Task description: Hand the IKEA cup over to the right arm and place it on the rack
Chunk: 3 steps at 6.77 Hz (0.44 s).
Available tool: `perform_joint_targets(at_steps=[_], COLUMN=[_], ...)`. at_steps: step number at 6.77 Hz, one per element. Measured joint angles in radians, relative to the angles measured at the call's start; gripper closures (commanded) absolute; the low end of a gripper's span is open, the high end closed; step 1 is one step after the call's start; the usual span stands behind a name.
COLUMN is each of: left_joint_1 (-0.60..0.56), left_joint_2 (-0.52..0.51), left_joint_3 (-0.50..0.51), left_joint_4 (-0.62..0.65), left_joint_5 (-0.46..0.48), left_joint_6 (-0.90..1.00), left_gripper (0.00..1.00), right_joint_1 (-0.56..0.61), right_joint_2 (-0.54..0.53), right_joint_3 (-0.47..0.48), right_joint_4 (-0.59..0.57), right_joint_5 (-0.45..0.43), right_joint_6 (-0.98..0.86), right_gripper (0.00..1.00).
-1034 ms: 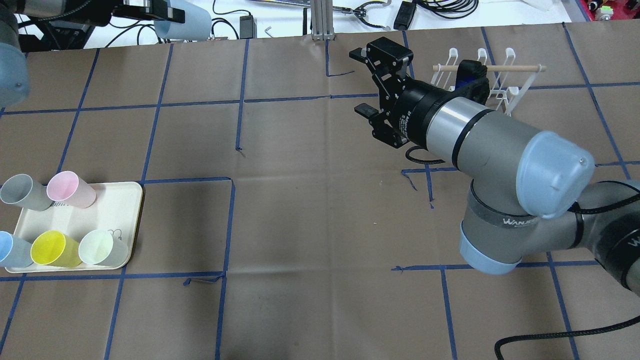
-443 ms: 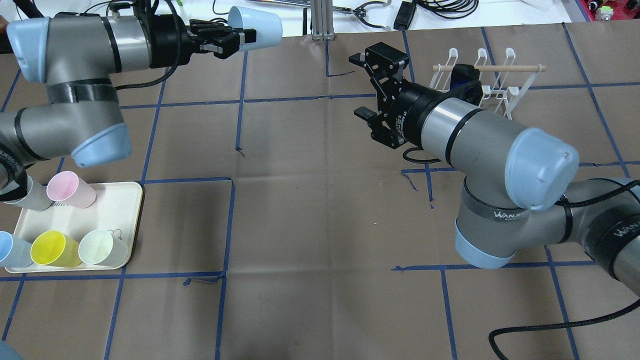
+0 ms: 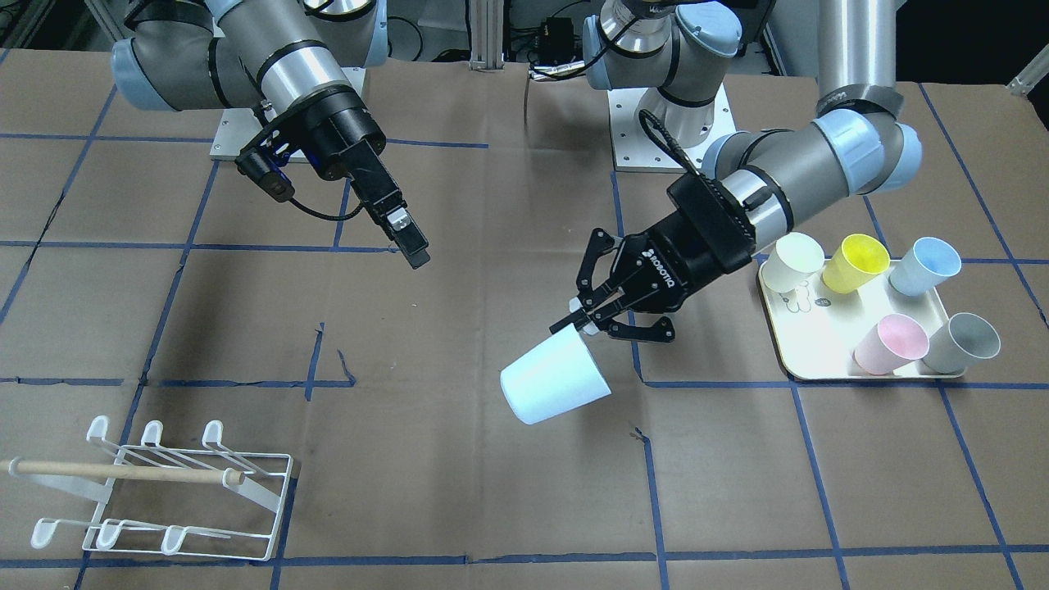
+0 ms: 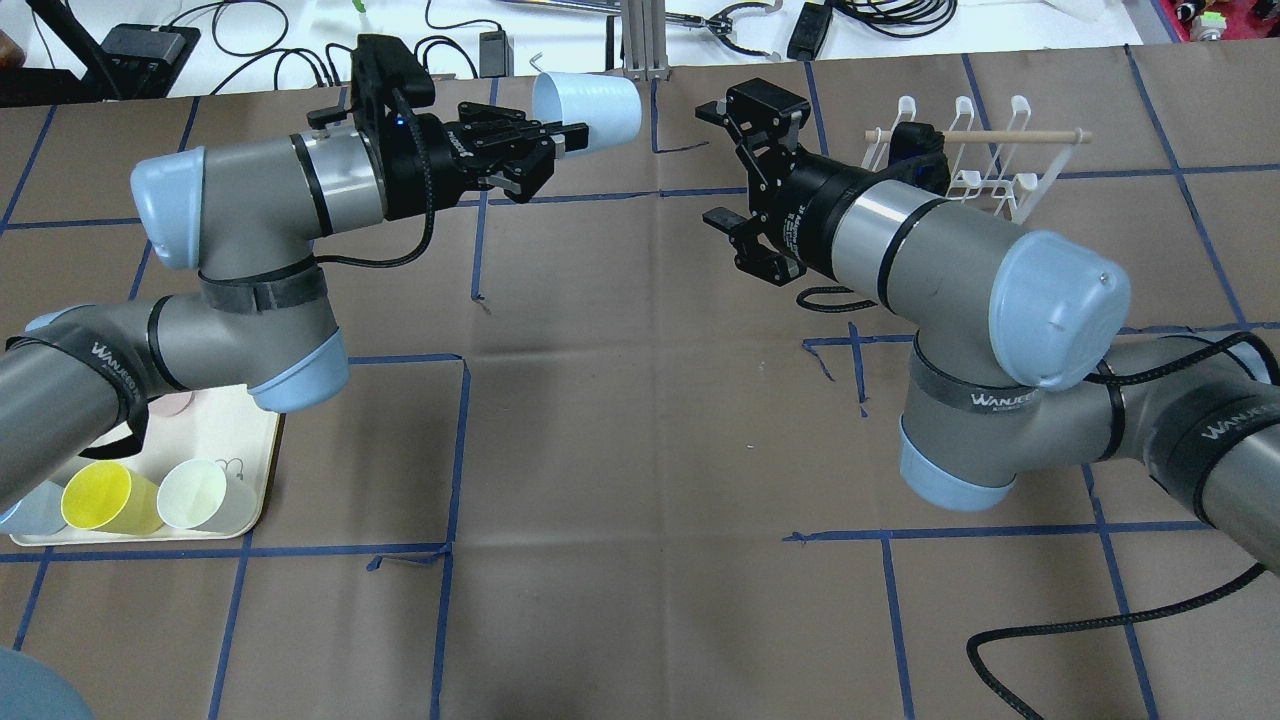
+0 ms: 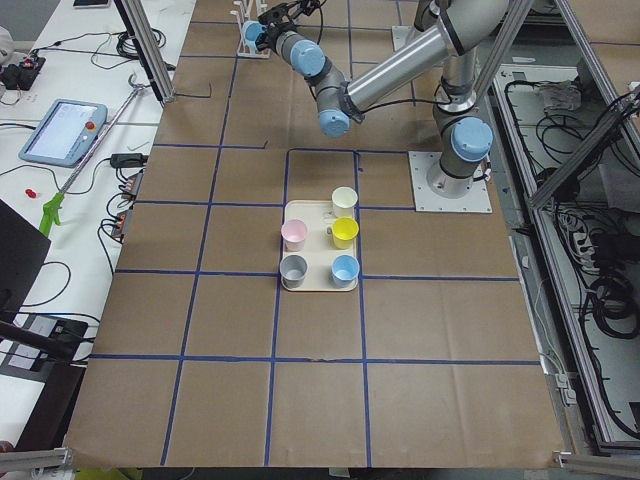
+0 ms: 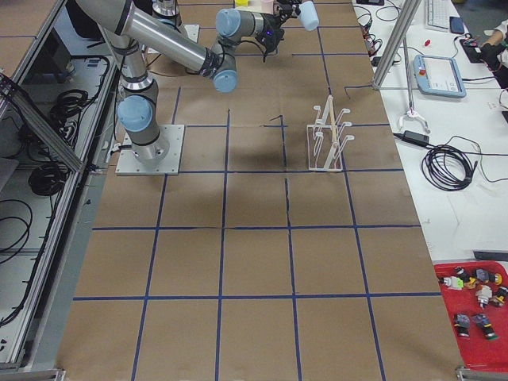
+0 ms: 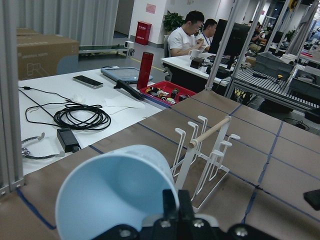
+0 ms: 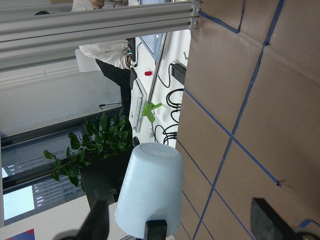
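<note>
Here, at the left of the overhead view, a cream rounded-corner plastic tray (image 4: 262,470) lies on the brown paper table cover (image 4: 640,450), which is taped with a blue grid. A glossy yellow cup (image 4: 98,497) and a pale green cup (image 4: 200,495) stand in the tray; the other cups there are mostly hidden under the arm. The silver-grey left arm (image 4: 250,185) is folded at the elbow above the tray, with its forearm running level toward the middle of the table. Its black left gripper (image 4: 555,150) is pinched narrow on the rim of the smooth pale blue tapered plastic cup (image 4: 590,108). The cup lies on its side in the air, off the table, with its flat closed base turned toward the other arm. A clear gap separates that base from the black right gripper (image 4: 722,165), whose two fingers are spread wide, hold nothing and face the cup. Behind it the silver-grey right arm (image 4: 940,255), with pale blue joint caps and a black lettered strap, reaches in from the right with its wrist level and its elbow bent. Farther right, partly behind that wrist, the low white wire rack (image 4: 1005,185) stands on the paper, its rounded pegs upturned and a light wooden dowel (image 4: 1030,134) lying across it.
</note>
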Motion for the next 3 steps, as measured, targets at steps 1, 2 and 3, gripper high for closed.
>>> perform_joint_targets(at_steps=[1, 2, 3], left_joint_1=[-0.012, -0.018, -0.020], left_joint_2=[-0.005, -0.008, -0.012], left_joint_3=[-0.034, -0.064, -0.081], left_joint_4=[0.097, 0.175, 0.230], left_joint_5=[-0.001, -0.002, -0.001], left_joint_6=[-0.052, -0.096, -0.134], left_gripper=[1.00, 1.00, 1.00], right_joint_1=[0.001, 0.001, 0.003], right_joint_2=[0.013, 0.022, 0.033], right_joint_3=[-0.005, -0.007, -0.009], right_joint_4=[0.000, 0.001, 0.002], right_joint_5=[-0.002, -0.003, -0.003], right_joint_6=[0.017, 0.030, 0.052], right_gripper=[0.00, 0.00, 0.00])
